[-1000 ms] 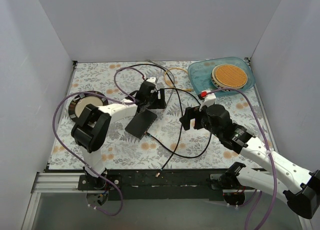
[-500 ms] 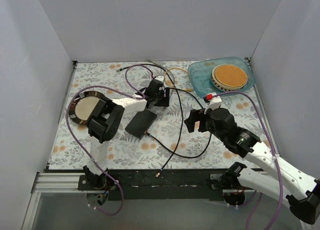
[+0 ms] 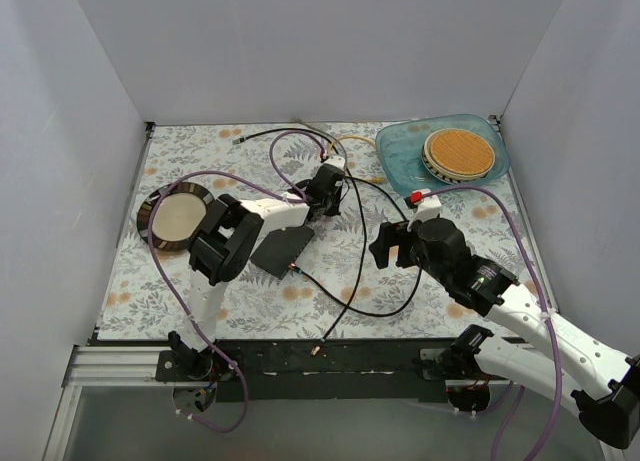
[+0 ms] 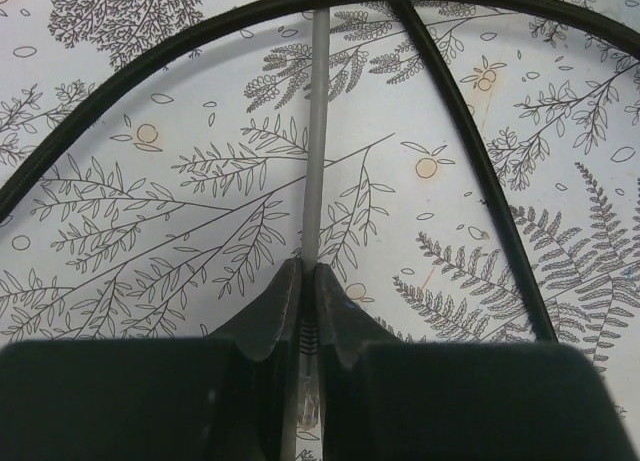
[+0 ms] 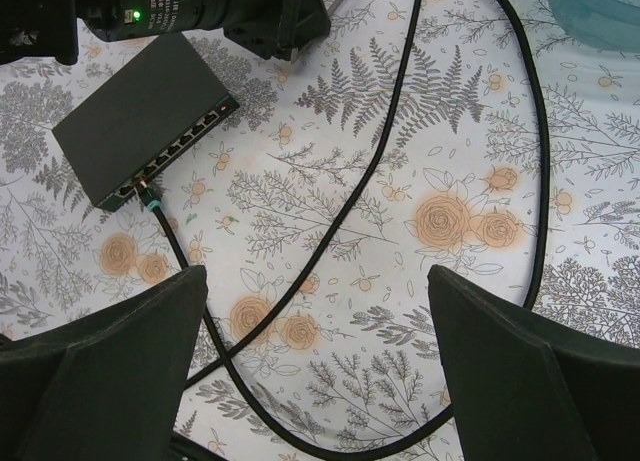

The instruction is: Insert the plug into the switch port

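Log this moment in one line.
left fingers: shut on thin grey cable | right fingers: open, empty | flat black switch box: one port occupied

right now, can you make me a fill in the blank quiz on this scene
The left gripper is ___ on the grey cable.
The right gripper hangs ___ over the table.
The switch has ___ black cable plugged into its port row.
Missing words: shut; open; one.

Blue tray (image 3: 396,153) far right — round dish (image 3: 178,219) left.
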